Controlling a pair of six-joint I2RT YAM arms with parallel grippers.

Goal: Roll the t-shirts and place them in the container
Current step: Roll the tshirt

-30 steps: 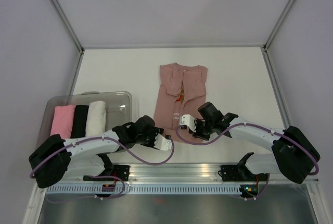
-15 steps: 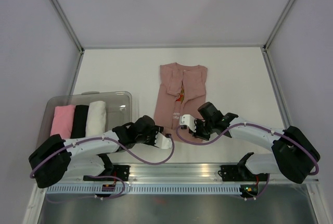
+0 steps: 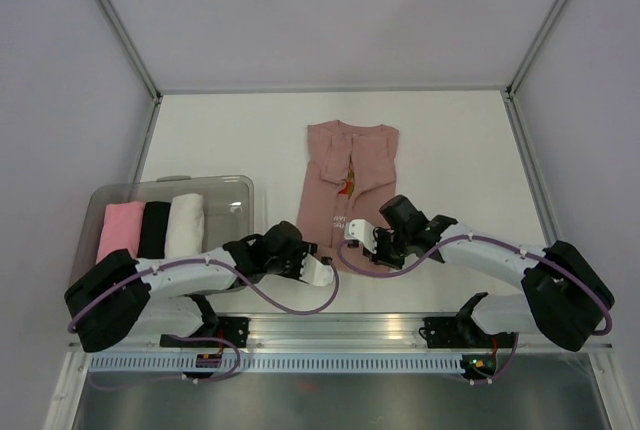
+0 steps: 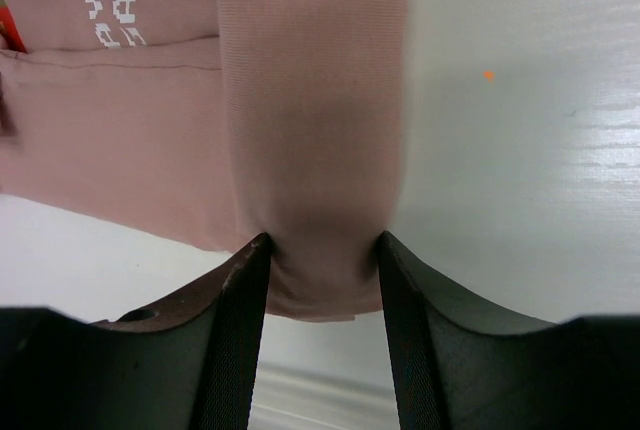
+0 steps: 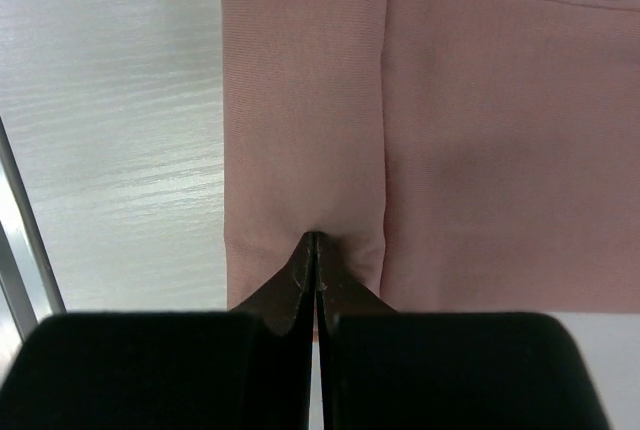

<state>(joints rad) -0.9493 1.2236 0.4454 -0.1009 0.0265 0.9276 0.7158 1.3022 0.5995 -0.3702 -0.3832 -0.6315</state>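
The t-shirt [image 3: 346, 172] lies flat on the white worktop [image 3: 220, 140], a little right of centre, collar end towards the far wall and hem towards the arms. It is folded lengthwise into a narrow rectangle, with both sides turned in over the middle. A small red-and-orange print [image 3: 345, 185] shows in the gap between the folded sides, and white text [image 3: 341, 222] sits lower down.

Both arms reach in to the near hem. The left tool [image 3: 318, 272] sits at the hem's left corner. In the left wrist view its two dark fingers [image 4: 235, 320] stand part-way apart with a folded band of the salmon cloth [image 4: 310, 100] lying between them, not yet squeezed. The fingers are still closing, so this tool [image 4: 322, 245] is not yet gripping the t-shirt.

The right tool [image 3: 352, 233] is at the hem's right side. In its own wrist view the fingertips are pressed together into a single thin line [image 5: 316, 240], right at the edge of a folded strip of the shirt [image 5: 480, 150]. The cloth puckers around the tips (a thin pinch, by the look of it), so it is closed on the hem.

At the left of the worktop stands a clear plastic bin [image 3: 235, 185], well apart from the shirt. It holds three rolls side by side: a bright pink roll [image 3: 120, 232], a black roll [image 3: 154, 232] and a white roll [image 3: 185, 227].
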